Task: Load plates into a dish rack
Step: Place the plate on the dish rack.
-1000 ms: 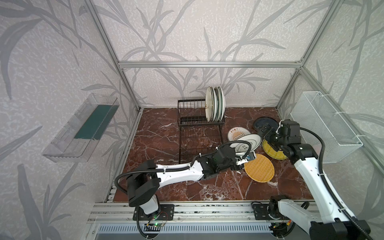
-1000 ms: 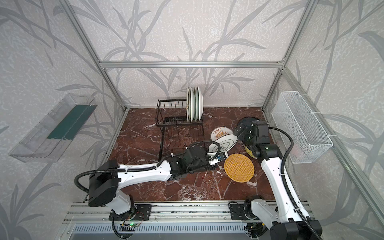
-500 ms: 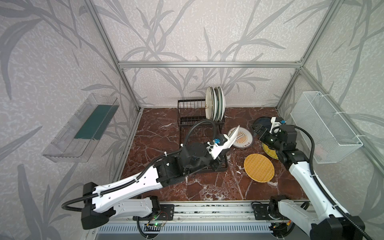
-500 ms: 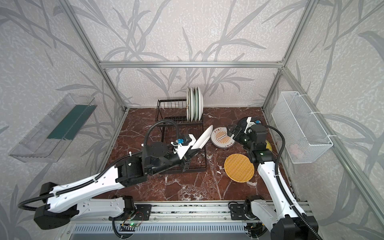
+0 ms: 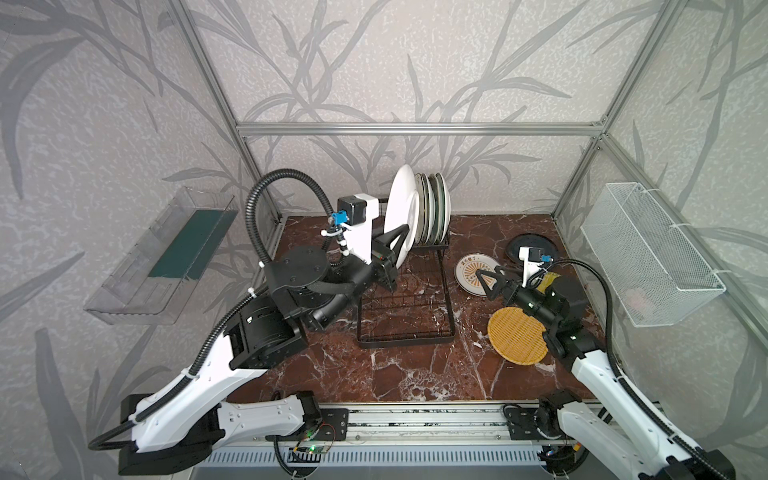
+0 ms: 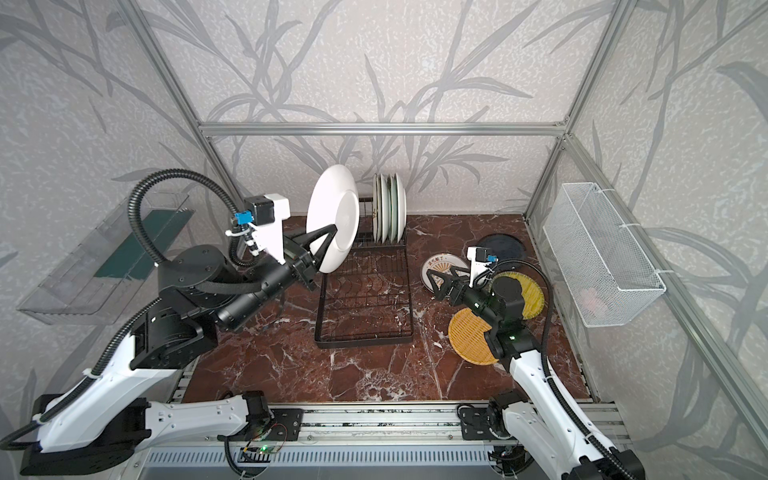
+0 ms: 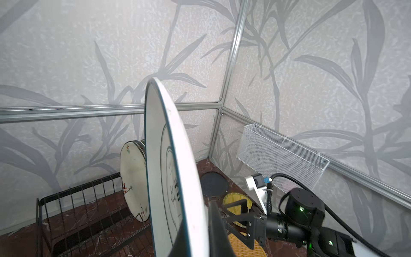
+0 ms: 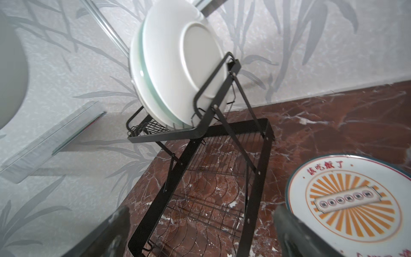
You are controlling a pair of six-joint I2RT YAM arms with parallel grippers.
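left wrist view is filled by the white plate [image 7: 169, 166], standing on edge with the left gripper [image 5: 399, 243] pinched on its lower rim. a second ago that plate was already held up off the table [image 5: 415, 374] near the sunburst plate [image 5: 471, 270]. half a second ago it hung tilted over the lower tray. now it is in the air above and in front of the raised basket of the dish rack [image 5: 403, 343], a clear gap away from the racked plates [image 5: 434, 212] and roughly parallel to them. i judge the carry still under way and slotting the next step.

the right gripper [image 5: 488, 284], jaws spread wide and empty, has swung in to hover at the sunburst plate's edge (likely the next pick).

hard to tell is how far the white plate's bottom edge still is from the wires: plate and fingers cover that spot in both top views, and the wrist picture cuts it off. the racked plates overlap too tightly to count. the yellow woven disc [image 5: 517, 336] lies in plain sight, while the second woven disc [image 6: 534, 291] is mostly under the right arm.
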